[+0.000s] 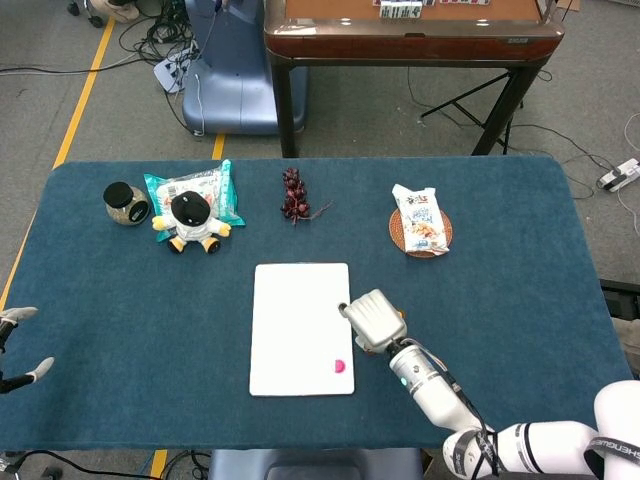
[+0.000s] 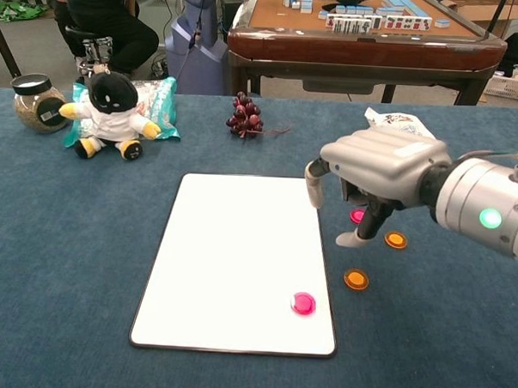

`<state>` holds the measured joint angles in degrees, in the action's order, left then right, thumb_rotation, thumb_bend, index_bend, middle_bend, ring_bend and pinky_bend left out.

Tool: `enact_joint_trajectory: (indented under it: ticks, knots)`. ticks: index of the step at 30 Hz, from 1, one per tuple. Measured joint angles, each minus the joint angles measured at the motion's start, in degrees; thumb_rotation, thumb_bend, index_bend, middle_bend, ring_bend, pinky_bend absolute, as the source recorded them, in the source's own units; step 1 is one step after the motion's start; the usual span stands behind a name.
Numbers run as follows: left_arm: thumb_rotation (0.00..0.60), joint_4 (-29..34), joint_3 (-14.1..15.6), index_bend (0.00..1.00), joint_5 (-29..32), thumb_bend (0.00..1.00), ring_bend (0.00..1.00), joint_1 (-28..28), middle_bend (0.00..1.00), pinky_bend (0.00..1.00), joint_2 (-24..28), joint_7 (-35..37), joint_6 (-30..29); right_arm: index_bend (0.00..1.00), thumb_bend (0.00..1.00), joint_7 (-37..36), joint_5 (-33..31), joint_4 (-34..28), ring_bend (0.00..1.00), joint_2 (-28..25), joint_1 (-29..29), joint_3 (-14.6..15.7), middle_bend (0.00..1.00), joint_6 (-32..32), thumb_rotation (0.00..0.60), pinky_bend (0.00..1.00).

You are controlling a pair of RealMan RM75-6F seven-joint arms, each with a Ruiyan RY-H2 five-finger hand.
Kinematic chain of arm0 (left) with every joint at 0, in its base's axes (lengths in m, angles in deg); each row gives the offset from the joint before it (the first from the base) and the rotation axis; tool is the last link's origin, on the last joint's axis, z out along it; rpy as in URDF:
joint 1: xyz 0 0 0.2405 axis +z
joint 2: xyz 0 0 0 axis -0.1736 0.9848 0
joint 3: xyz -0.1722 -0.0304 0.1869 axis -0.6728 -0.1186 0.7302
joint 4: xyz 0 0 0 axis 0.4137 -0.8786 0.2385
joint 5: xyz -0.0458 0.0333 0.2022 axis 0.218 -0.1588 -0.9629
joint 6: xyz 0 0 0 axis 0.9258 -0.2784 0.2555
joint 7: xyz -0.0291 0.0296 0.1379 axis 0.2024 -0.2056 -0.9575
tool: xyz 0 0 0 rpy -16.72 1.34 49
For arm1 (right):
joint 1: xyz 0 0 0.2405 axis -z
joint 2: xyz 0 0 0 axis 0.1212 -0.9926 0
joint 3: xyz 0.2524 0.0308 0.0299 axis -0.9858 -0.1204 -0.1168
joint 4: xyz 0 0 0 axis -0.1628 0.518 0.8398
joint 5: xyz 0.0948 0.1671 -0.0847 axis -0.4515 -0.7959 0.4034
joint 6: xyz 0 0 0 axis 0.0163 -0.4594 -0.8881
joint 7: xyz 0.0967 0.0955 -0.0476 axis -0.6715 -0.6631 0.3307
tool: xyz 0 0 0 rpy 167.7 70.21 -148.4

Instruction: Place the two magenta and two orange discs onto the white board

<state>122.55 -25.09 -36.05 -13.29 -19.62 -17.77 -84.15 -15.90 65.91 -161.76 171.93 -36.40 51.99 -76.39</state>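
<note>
The white board (image 1: 295,320) (image 2: 231,244) lies at the table's middle. One magenta disc (image 1: 341,365) (image 2: 303,303) sits on it near its front right corner. On the blue cloth just right of the board lie a second magenta disc (image 2: 358,216), half hidden behind fingers, and two orange discs (image 2: 396,239) (image 2: 356,279). My right hand (image 1: 373,320) (image 2: 376,169) hovers over these discs beside the board's right edge, fingers hanging down and apart, holding nothing. Of my left hand (image 1: 18,345) only spread fingertips show at the table's left edge, with nothing between them.
At the back left stand a jar (image 1: 126,203), a plush toy (image 1: 190,222) and a green snack packet (image 1: 215,190). Dark grapes (image 1: 293,193) lie behind the board. A snack bag on a wicker coaster (image 1: 420,228) sits at the back right. A mahjong table (image 1: 410,40) stands beyond.
</note>
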Motion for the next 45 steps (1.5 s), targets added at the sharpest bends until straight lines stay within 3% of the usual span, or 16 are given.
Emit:
enact_joint_trajectory:
  ticks: [9, 18, 25, 45]
  knots:
    - [0.6, 0.01, 0.05, 0.33, -0.16, 0.05, 0.34, -0.03, 0.3, 0.52, -0.06, -0.08, 0.08, 0.41, 0.17, 0.62, -6.36, 4.4, 1.0, -0.99, -1.82, -2.58, 1.0, -0.2, 0.6, 1.0]
    - [0.6, 0.18, 0.13, 0.33, -0.51, 0.05, 0.34, 0.11, 0.3, 0.52, 0.13, 0.38, -0.16, 0.41, 0.18, -0.68, -10.66, 11.69, 1.0, 1.43, -3.75, -3.43, 1.0, 1.98, 0.6, 1.0]
    - [0.6, 0.23, 0.14, 0.33, -0.62, 0.05, 0.34, 0.19, 0.3, 0.52, 0.35, 0.91, -0.22, 0.41, 0.18, -1.76, -13.22, 16.7, 1.0, 3.92, -5.05, -3.28, 1.0, 3.79, 0.6, 1.0]
    - [0.6, 0.38, 0.33, 0.33, -1.05, 0.05, 0.34, 0.23, 0.3, 0.52, 0.45, 1.02, -0.25, 0.41, 0.18, -3.74, -15.98, 23.54, 1.0, 7.44, -6.27, -1.58, 1.0, 6.86, 0.6, 1.0]
